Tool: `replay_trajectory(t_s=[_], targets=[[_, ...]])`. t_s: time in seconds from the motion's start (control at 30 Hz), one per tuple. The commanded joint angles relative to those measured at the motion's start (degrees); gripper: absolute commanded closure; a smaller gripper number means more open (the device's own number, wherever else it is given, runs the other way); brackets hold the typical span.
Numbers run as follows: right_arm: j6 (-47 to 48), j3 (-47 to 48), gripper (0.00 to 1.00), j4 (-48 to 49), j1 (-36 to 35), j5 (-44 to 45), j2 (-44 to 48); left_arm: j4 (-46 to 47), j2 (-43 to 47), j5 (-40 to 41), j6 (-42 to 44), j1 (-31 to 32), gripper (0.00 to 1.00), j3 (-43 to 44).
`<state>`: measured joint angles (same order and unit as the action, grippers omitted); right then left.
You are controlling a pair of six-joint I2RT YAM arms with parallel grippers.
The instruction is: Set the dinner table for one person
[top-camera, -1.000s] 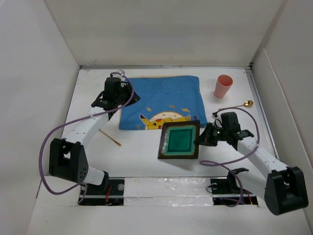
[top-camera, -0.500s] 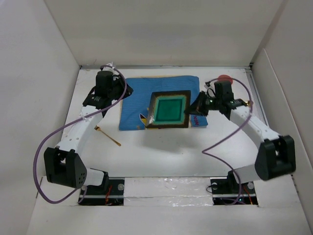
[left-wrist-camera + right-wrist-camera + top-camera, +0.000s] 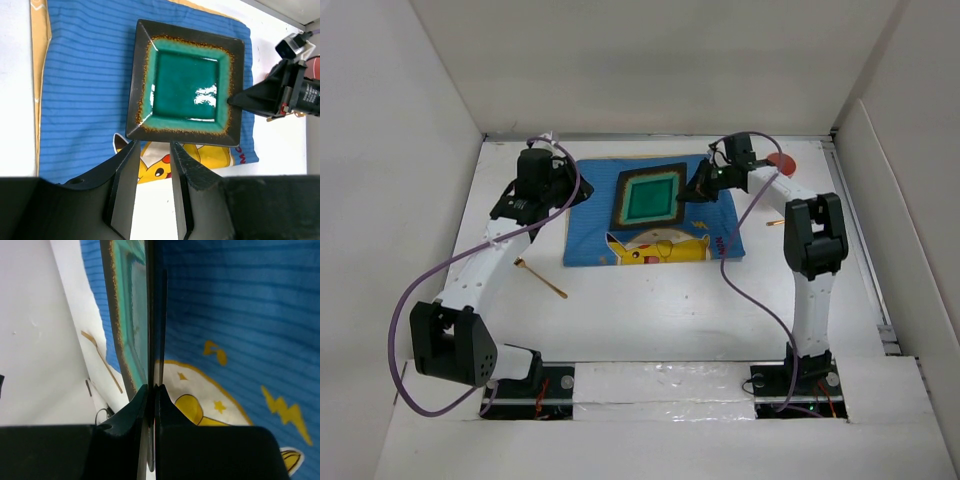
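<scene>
Right gripper pinches plate rim, upper centre, over mat on table. Left gripper upper left, parted and empty. Cup partly hidden, upper right. Gold utensil centre-left.

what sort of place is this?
Likely a lab robot cell, not a home: white panel walls box in the dinner table, left arm and right arm bolted at its near edge, staged blue mat and square plate.

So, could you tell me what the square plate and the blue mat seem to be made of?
The square plate looks like glazed ceramic: glossy teal centre with sharp reflections, speckled brown border. The blue mat looks like matte cloth: fine stripes, printed cartoon.
</scene>
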<state>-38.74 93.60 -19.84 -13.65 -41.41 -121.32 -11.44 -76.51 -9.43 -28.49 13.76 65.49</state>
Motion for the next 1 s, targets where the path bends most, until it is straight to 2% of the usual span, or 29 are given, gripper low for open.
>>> replay_trajectory(t_s=[0.0,0.27,0.43,0.53,0.63,0.77,0.97], targets=[[1.7,8.1,1.00,2.2,0.1,-13.3,1.4,1.7,2.0,-0.9,0.8,0.0,0.72,-0.5],[3.8,7.1,1.00,1.7,-0.4,-18.3,-2.0,2.4,1.3,-1.1,0.4,0.0,0.72,-1.3],[5.3,6.2,1.00,-2.3,-0.4,-13.0,-5.1,2.4,0.8,-1.0,0.3,0.0,0.72,-1.9],[6.4,6.0,0.80,-4.0,0.1,-11.3,-6.1,2.6,0.8,-0.9,0.2,0.0,0.72,-2.7],[7.6,5.9,0.73,-6.7,0.1,-9.2,-6.6,2.8,0.7,-0.9,0.1,0.0,0.72,-3.2],[9.7,4.5,0.53,-9.5,-0.4,-3.7,-3.1,2.8,0.7,-0.7,0.2,0.0,0.72,-3.6],[11.3,4.2,0.37,-12.7,0.2,8.7,4.4,3.3,0.7,-0.7,0.4,0.0,0.72,-4.1]])
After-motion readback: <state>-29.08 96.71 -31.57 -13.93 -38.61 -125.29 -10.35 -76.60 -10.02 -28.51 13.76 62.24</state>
